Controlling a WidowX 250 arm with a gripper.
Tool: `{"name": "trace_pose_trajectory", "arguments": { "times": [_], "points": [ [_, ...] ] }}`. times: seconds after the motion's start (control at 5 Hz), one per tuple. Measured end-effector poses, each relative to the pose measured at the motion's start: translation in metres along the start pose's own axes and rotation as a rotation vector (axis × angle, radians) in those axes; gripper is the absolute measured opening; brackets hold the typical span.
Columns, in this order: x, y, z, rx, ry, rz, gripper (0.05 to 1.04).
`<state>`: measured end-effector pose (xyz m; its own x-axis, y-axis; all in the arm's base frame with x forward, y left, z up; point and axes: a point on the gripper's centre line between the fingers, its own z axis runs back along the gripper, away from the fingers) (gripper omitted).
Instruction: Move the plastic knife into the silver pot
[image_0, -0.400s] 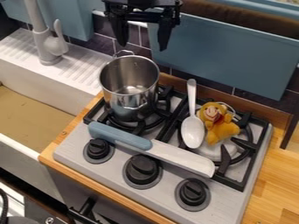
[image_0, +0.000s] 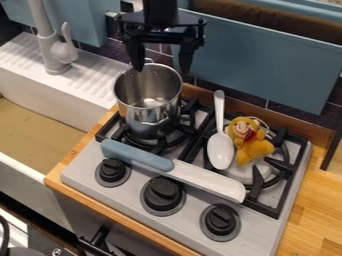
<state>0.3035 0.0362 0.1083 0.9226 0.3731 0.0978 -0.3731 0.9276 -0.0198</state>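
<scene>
claw (image_0: 162, 71): hung wide and empty near the pot (image_0: 140, 115), presumably to fit around the knife (image_0: 172, 169)
blue handle (image_0: 133, 154): lay across the stove (image_0: 194, 199), exposed for grasping

The black arm (image_0: 160, 9) comes in at the top edge of the frame, a little left of the middle, and runs straight down to the black hand (image_0: 161, 70). The hand hangs in the upper part of the frame, pointing downward. Its two fingers (image_0: 135, 54) stand well apart, with open space between them, and the tips taper toward the bottom.
</scene>
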Motion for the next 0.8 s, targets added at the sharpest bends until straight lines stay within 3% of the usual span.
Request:
{"name": "trace_pose_trajectory", "arguments": {
  "times": [0.2, 0.4, 0.6, 0.8],
  "points": [
    [-0.008, -0.004, 0.009, -0.006, 0.0, 0.076, 1.001],
    [-0.024, -0.01, 0.01, -0.035, -0.038, 0.239, 1.001],
    [-0.043, -0.017, -0.001, -0.02, 0.021, 0.356, 1.001],
    [-0.062, -0.026, -0.012, -0.037, 0.08, 0.462, 1.001]
  ]
}}
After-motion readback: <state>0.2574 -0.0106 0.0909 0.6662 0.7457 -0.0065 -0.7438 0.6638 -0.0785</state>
